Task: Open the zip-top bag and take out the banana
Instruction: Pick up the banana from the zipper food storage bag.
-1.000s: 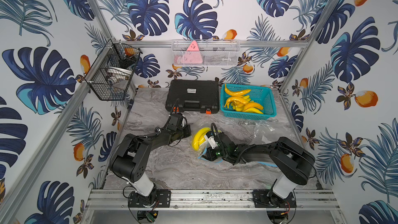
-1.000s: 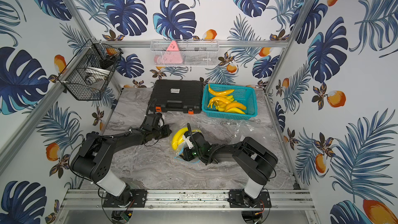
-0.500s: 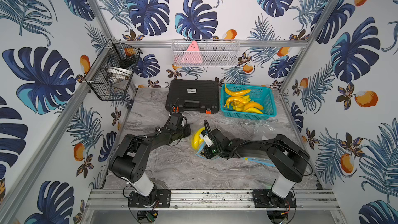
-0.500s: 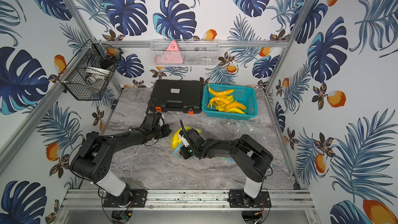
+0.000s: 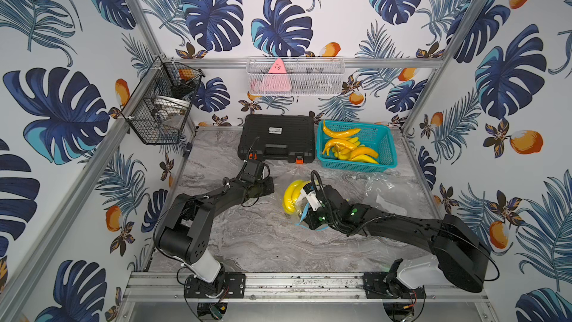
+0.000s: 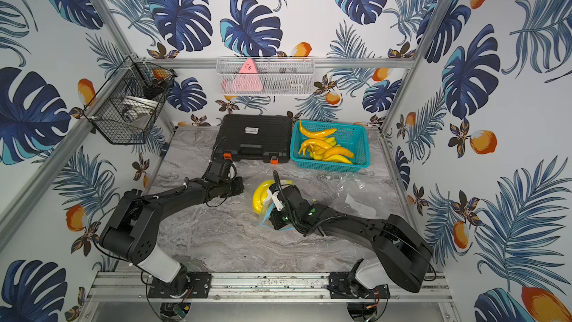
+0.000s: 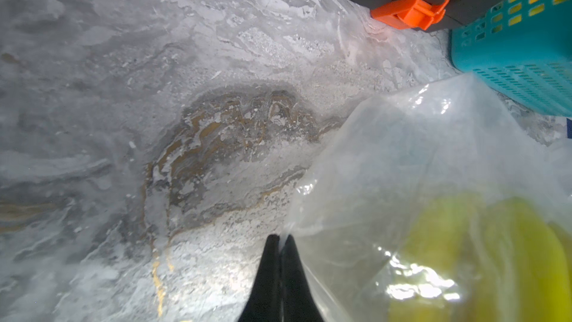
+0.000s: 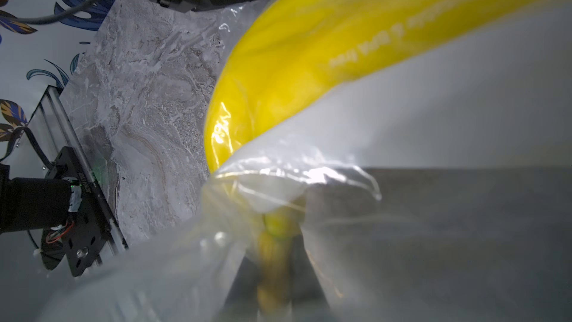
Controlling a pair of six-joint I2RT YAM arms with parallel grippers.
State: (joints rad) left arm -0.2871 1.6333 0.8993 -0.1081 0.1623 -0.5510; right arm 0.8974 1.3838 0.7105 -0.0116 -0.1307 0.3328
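Plastic film of the zip-top bag (image 7: 402, 156) looked thin and slippery, so left jaws pinched shut on its edge held it mid-worktop (image 5: 247, 243) while right jaws seemed clamped on the firm stem (image 8: 274, 243) of the light, smooth banana (image 5: 291, 196) inside, likely the surest hold.

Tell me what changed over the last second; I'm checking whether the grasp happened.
The right gripper edged toward the banana and closed on its stem. The left gripper stayed shut on the edge of the zip-top bag; basket and case unmoved.
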